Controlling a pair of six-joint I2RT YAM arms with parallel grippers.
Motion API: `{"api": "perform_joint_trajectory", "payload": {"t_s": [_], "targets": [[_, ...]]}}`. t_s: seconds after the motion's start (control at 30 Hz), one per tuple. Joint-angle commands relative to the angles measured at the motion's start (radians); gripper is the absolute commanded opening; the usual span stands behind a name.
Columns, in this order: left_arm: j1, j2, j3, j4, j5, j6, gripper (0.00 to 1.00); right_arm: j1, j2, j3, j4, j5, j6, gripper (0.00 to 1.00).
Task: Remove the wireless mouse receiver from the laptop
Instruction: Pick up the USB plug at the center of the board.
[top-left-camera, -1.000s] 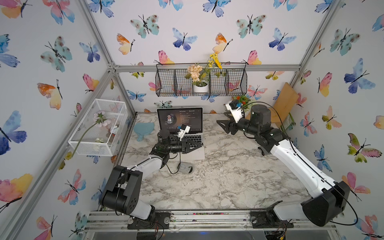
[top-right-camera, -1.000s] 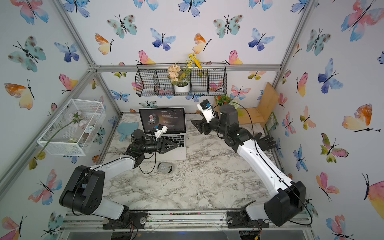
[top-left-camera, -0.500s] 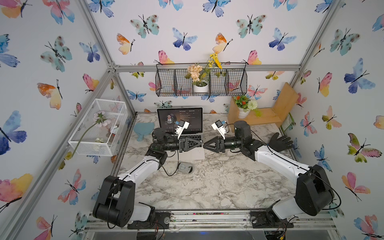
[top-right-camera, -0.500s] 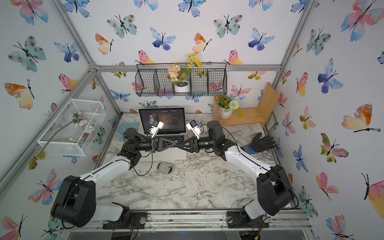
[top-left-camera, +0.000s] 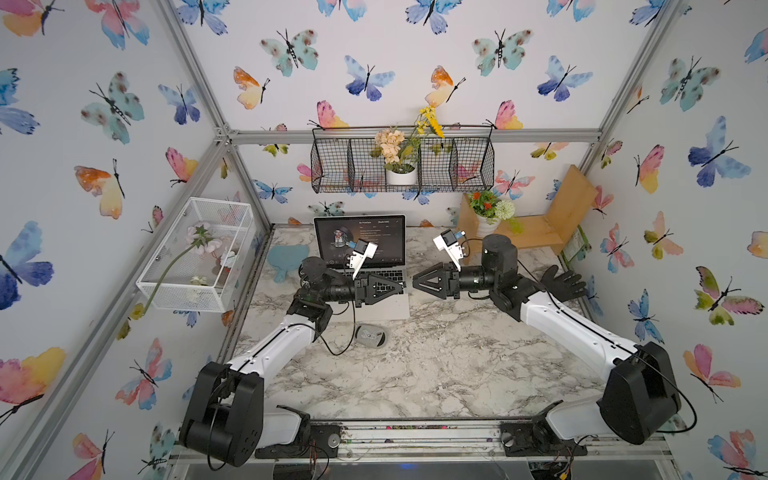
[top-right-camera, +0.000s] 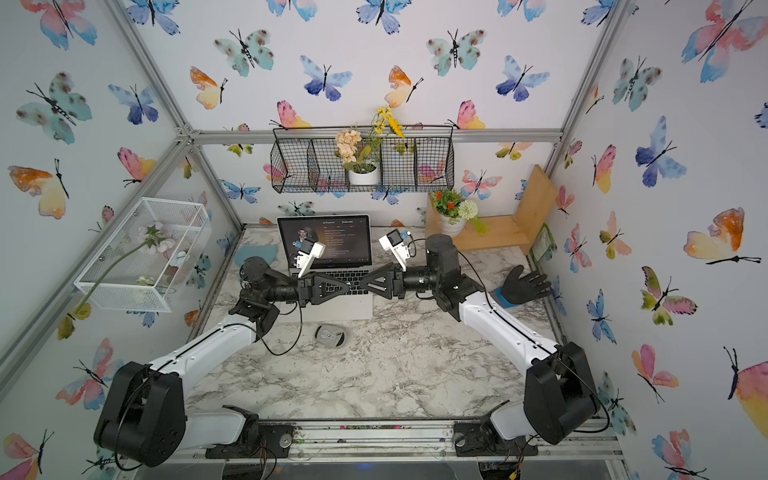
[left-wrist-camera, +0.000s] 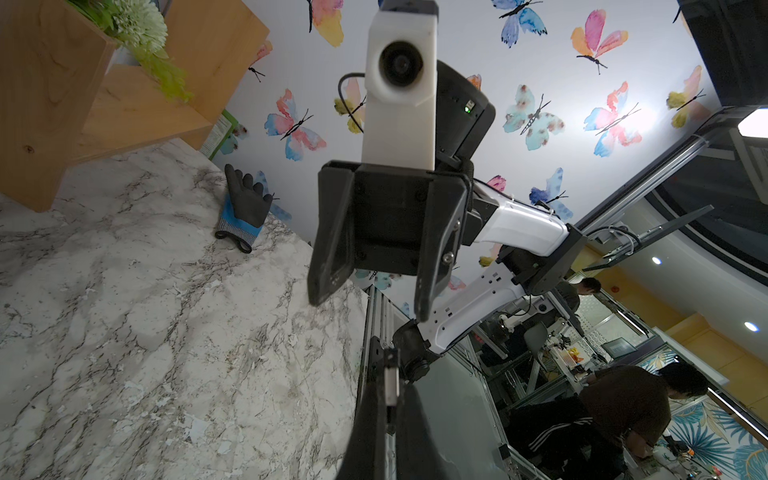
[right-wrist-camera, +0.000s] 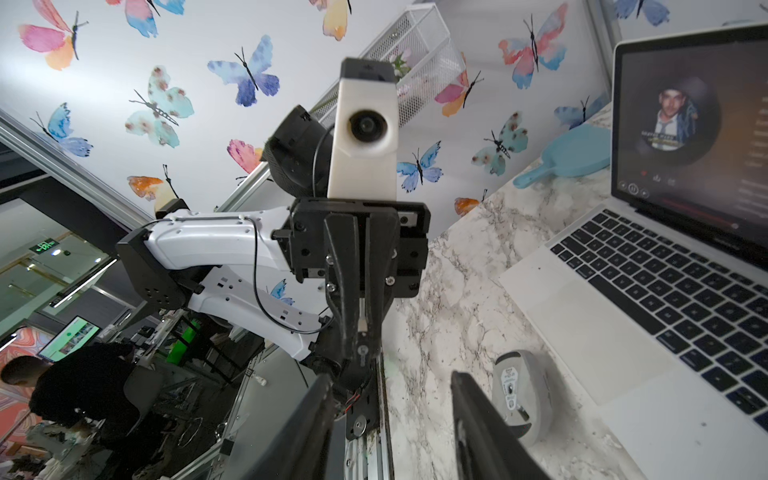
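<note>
Seemingly pinched in left pincer (top-left-camera: 401, 286) above laptop (top-left-camera: 388, 308) edge: wireless mouse receiver (left-wrist-camera: 390, 382), tiny, light, rigid, slick. Take across exposed end with spread right pincer (left-wrist-camera: 369, 307).

L arm (top-left-camera: 274, 353) & R arm (top-left-camera: 569, 328) both reach fwd and inward, wrists roughly level, grippers aimed at each other tip to tip, just apart. L gripper (top-left-camera: 400, 286) is pinched tight on the wireless mouse receiver (left-wrist-camera: 390, 376), which sits betw. its fingertips. R gripper (top-left-camera: 415, 284) faces it head-on, jaws parted.
</note>
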Motion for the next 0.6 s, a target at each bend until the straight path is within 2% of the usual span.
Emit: {"api": "perform_joint_trajectory", "payload": {"t_s": [0.0,0.17,0.3,0.43,0.57], "targets": [[-0.004,-0.024,0.008,0.027,0.022,0.019,0.0,0.0,-0.008,0.021,0.04,-0.067,0.043,0.49],[-0.01,-0.026,0.01,0.025,0.016,0.019,0.0,0.025,0.006,0.036,0.032,-0.093,0.034,0.47],[-0.012,-0.019,0.012,0.028,0.016,0.018,0.0,0.092,0.049,0.113,-0.154,-0.053,-0.105,0.44],[-0.013,-0.021,0.017,0.028,0.015,0.019,0.0,0.094,0.061,0.116,-0.123,-0.052,-0.089,0.37],[-0.013,-0.019,0.022,0.024,0.014,0.021,0.0,0.094,0.065,0.124,-0.122,-0.054,-0.085,0.36]]}}
